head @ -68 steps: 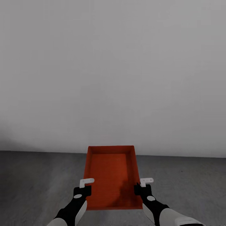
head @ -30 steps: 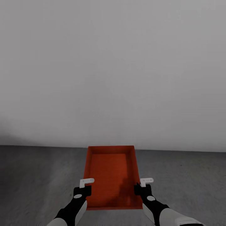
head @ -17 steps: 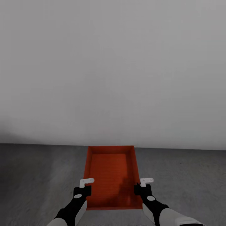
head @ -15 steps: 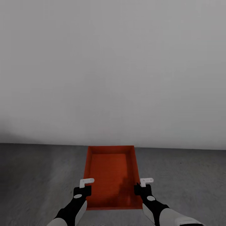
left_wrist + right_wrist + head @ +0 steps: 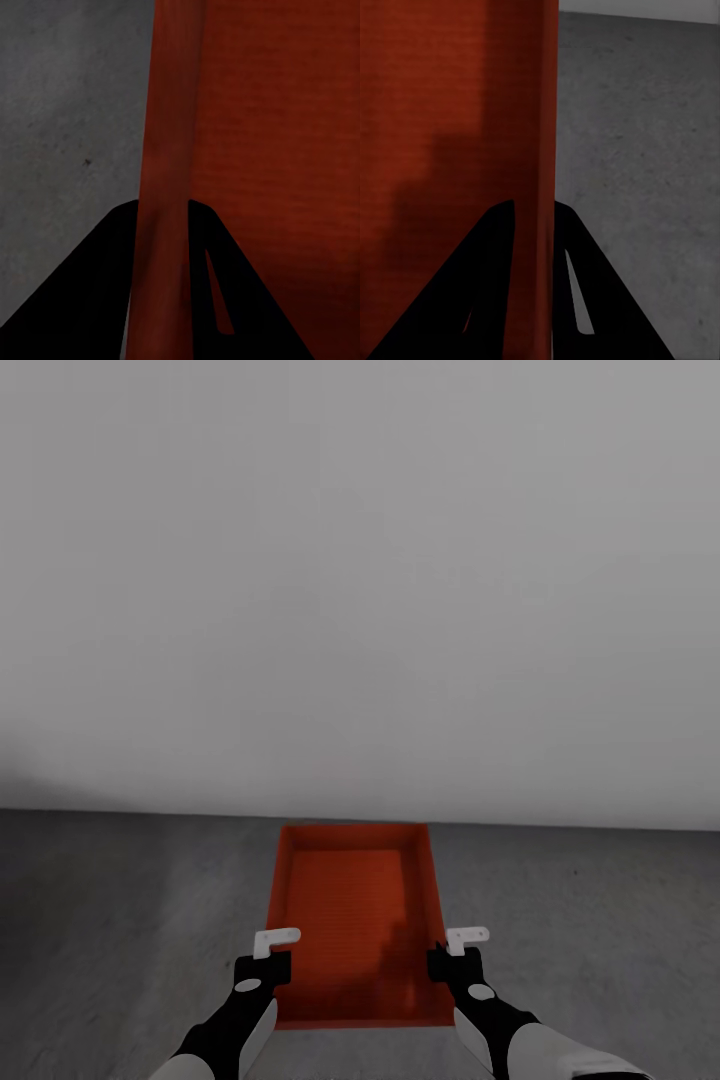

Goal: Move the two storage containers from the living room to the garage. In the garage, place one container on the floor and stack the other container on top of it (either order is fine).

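Box: one red-orange box [image 5: 355,920] is held up over the grey floor [image 5: 120,920], low in the middle of the head view, at 6 o'clock.
Long way: its long sides run from 6 o'clock to 12 o'clock, away from the robot toward the white wall [image 5: 360,580].
Left gripper [image 5: 270,952]: at 9 o'clock of the box; jaws clamped on the left side wall [image 5: 169,187].
Right gripper [image 5: 452,950]: at 3 o'clock of the box; jaws clamped on the right side wall [image 5: 544,150].
Nearer arm: both look just as near, one on each long side.
Next move: I think the box stays held up as I back away from the wall.
Wrist views: they show each thin wall between two dark fingers [image 5: 97,300]. The head view shows the whole box and the wall ahead.
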You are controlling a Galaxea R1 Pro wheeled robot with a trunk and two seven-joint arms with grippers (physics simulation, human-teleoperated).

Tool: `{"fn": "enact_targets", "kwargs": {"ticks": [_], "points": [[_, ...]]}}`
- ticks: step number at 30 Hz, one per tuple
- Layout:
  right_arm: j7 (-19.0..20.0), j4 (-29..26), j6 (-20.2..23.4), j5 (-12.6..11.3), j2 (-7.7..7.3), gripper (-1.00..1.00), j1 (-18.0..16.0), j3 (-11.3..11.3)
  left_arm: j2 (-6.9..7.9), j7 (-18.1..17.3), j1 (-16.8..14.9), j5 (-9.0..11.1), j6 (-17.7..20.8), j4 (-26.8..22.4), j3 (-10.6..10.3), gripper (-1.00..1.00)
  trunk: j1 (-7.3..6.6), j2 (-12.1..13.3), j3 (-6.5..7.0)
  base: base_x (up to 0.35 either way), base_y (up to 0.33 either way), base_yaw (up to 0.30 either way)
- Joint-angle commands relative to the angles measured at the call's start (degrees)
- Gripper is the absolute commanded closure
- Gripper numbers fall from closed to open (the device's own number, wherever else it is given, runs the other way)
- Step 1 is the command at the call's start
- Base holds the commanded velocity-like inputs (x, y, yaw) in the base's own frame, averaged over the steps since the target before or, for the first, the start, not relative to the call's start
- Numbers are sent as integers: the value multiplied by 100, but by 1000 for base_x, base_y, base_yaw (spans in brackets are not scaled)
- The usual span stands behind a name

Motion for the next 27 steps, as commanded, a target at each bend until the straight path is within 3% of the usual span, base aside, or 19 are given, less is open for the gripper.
{"fn": "enact_targets", "kwargs": {"ticks": [1,27], "points": [[-43,14,-16,-13,0,100,-1,-131,48,54,-5,-95,14,-259,207,100,0,-4,-15,0,0,0],[-43,14,-16,-13,0,100,-1,-131,48,58,-6,-95,14,-259,206,100,0,-4,-254,0,0,0]]}}
